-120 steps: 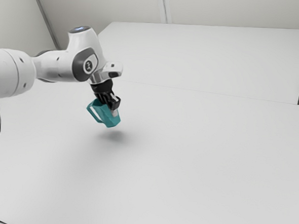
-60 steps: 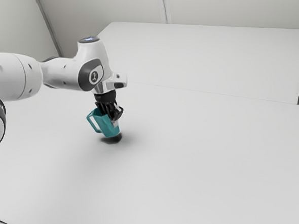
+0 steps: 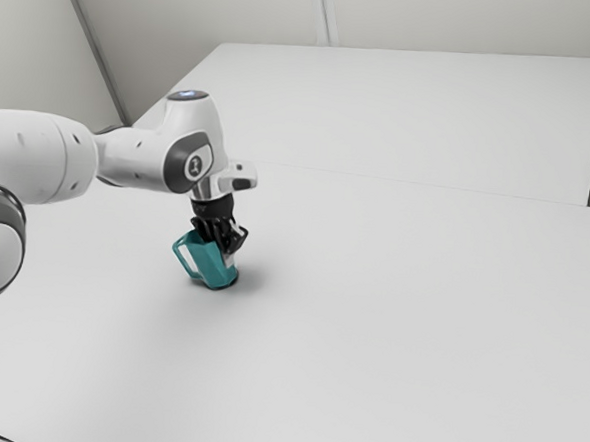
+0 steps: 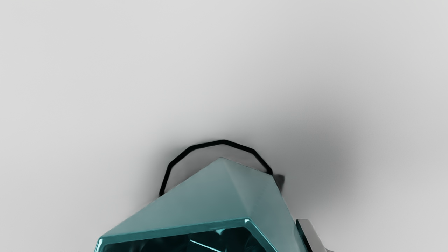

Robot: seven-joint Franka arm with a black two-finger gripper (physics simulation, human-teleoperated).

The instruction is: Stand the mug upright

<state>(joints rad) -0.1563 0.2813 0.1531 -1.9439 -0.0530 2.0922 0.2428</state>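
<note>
My gripper [image 3: 230,249] has its jaws pinching the mug [image 3: 210,264], which leans mouth-up toward the exterior view's left, where its handle [image 3: 180,258] points. Its base is low over the table [image 3: 368,336]; whether they touch, I can't tell.

Type of premises: an indoor room, exact use undetermined; the robot arm [image 3: 134,158] suggests a lab or test room. Noted in the exterior view: pale grey walls [image 3: 467,21] meeting at a corner, a vertical strip [image 3: 325,12] on the far wall, and a broad, plain white surface [image 3: 399,328].
</note>
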